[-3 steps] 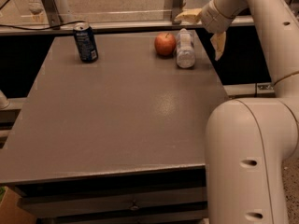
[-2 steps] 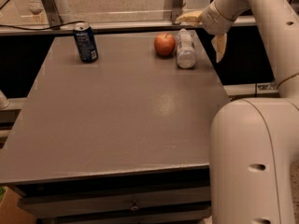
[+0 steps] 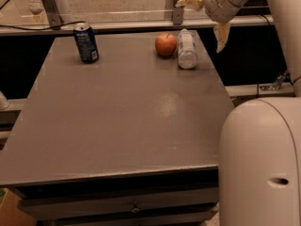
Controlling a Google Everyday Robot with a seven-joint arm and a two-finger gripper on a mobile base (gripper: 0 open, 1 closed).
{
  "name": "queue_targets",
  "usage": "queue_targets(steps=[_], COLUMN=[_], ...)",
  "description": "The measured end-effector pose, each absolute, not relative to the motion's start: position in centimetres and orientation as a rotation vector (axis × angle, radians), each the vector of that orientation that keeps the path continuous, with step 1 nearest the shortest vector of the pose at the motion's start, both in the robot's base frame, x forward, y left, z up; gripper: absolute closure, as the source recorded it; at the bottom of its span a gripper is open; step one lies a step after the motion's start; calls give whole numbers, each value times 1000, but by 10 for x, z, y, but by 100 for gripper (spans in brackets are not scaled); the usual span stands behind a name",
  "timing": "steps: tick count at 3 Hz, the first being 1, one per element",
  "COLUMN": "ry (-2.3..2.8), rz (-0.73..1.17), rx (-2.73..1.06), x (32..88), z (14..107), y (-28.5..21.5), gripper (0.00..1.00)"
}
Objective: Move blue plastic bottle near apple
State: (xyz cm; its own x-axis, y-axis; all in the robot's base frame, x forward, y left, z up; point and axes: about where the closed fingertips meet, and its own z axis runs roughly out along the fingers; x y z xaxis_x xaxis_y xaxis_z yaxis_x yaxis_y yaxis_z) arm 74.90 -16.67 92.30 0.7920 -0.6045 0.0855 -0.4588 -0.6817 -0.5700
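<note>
1. Camera view, general. A grey table (image 3: 117, 126) fills the middle of the field. The robot's white base (image 3: 263, 164) stands at the lower right, and its arm (image 3: 282, 27) rises along the right edge to the pincer (image 3: 199, 27) at the upper right.
2. Camera view, pincer. The pincer hangs above the far right corner of the table. Its two pale fingers (image 3: 221, 34) are spread wide apart, one pointing left over the far edge and the other hanging down past the right edge. Nothing is held between them, and neither finger touches any object.
3. Camera view, task objects. The blue plastic bottle (image 3: 187, 49) lies on its side on the table, just below the pincer and slightly left of the hanging finger, with its long axis running away from the camera. The apple (image 3: 166, 44) sits upright just beside the bottle, on the side away from the pincer. Whether the two touch cannot be told.
4. Camera view, other objects. A dark blue soda can (image 3: 86, 42) stands upright near the far left corner, well apart from the pincer, with the apple and bottle between them.
</note>
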Motion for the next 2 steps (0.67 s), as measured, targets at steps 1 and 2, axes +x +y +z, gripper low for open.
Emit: queue_targets(steps=[1, 2], ry=[778, 819], rz=[-380, -384], rx=[-2423, -2314], x=[745, 720], z=[939, 988], y=[-162, -166], gripper=[0, 0])
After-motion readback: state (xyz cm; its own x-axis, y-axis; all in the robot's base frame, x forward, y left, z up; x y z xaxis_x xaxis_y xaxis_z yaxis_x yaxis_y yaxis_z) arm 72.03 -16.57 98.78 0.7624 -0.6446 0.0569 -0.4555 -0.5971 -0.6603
